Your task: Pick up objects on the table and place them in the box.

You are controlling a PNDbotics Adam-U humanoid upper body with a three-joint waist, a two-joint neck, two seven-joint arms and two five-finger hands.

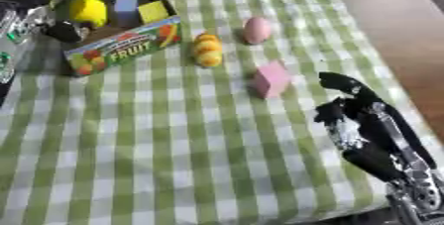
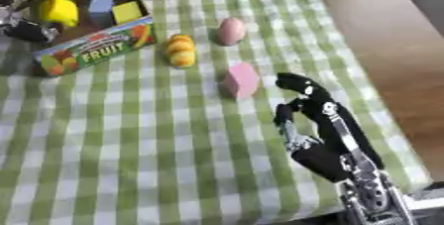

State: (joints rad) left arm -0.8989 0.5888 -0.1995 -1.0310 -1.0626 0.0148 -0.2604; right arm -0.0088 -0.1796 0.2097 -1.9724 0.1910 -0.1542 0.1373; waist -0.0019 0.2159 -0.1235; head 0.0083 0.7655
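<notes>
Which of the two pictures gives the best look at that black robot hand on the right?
The right eye view: the right robot hand sits nearer the middle, fingers relaxed, with its silver forearm visible down to the bottom edge. The left eye view shows the same hand pushed toward the right edge, its forearm partly cut off at the corner.

"FRUIT" on the box (image 1: 121, 50) front

A green-and-white checked cloth (image 1: 173, 144) covers the table, a bare brown tabletop (image 2: 390, 35) showing along its right side.

table (image 1: 408, 26): brown top | cloth (image 1: 173, 135): green-white check | far edge: dark
</notes>
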